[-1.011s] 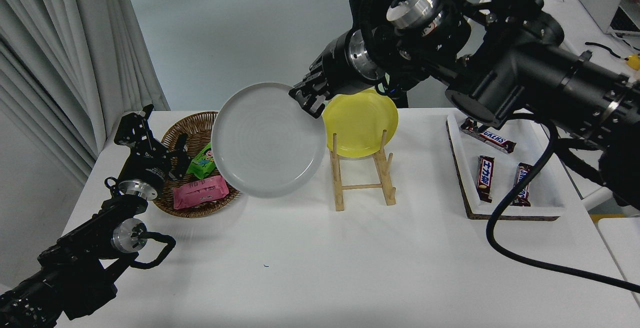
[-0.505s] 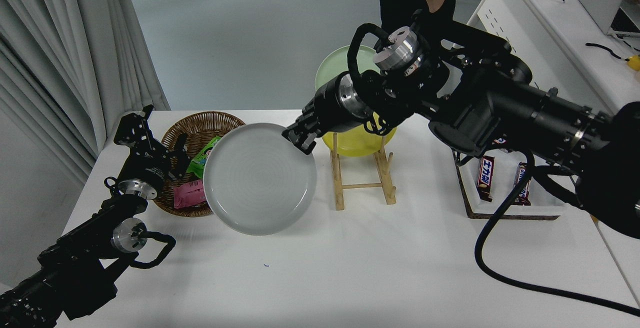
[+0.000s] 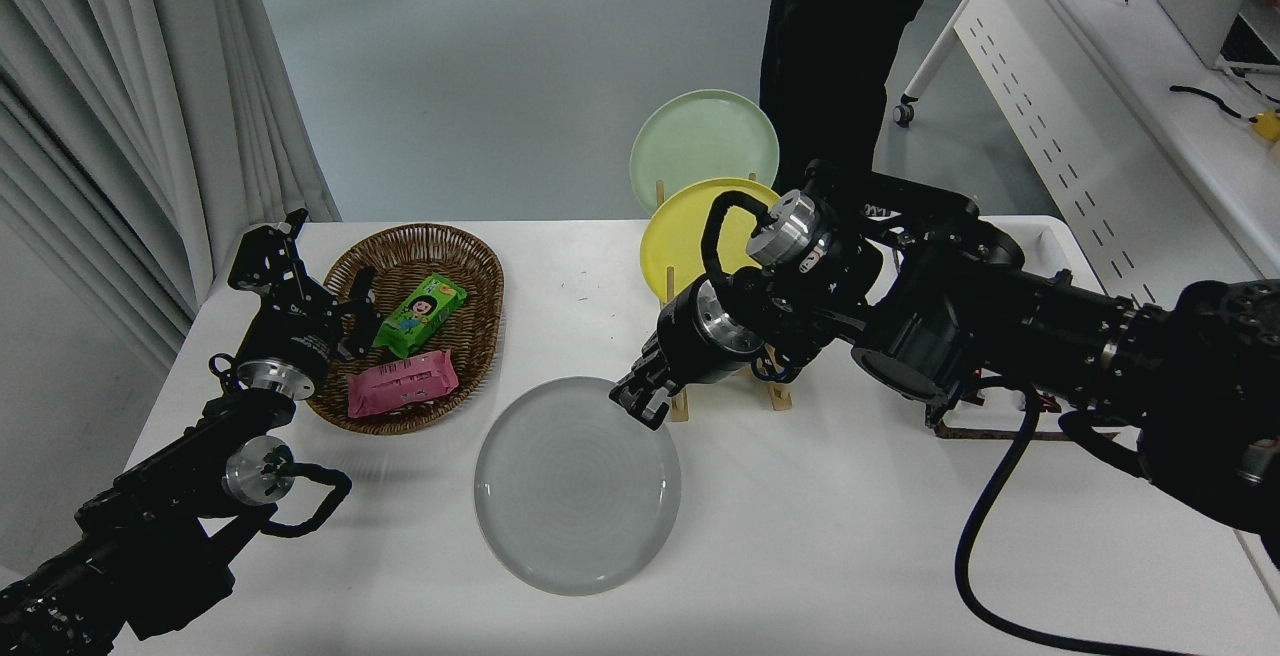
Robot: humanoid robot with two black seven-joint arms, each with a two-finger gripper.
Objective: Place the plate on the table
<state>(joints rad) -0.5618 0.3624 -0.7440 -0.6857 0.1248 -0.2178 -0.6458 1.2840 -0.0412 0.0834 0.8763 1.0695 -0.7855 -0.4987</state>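
Observation:
The light-grey plate (image 3: 577, 485) lies low over the white table (image 3: 800, 536), near its front middle, almost flat. My right gripper (image 3: 637, 404) is shut on the plate's far right rim. The right arm reaches in from the right edge, across the wooden rack. My left gripper (image 3: 300, 286) is parked at the left, next to the basket; its fingers stand apart with nothing between them.
A wicker basket (image 3: 480, 266) with a green packet (image 3: 420, 314) and a pink packet (image 3: 402, 383) is at the back left. A wooden rack (image 3: 672, 291) holds a yellow plate (image 3: 680, 236) and a pale green plate (image 3: 703, 139). A person (image 3: 835, 36) stands behind the table.
My right gripper has carried the grey plate down and towards me, from beside the rack to just above the table, and levelled it. The person has stepped back.

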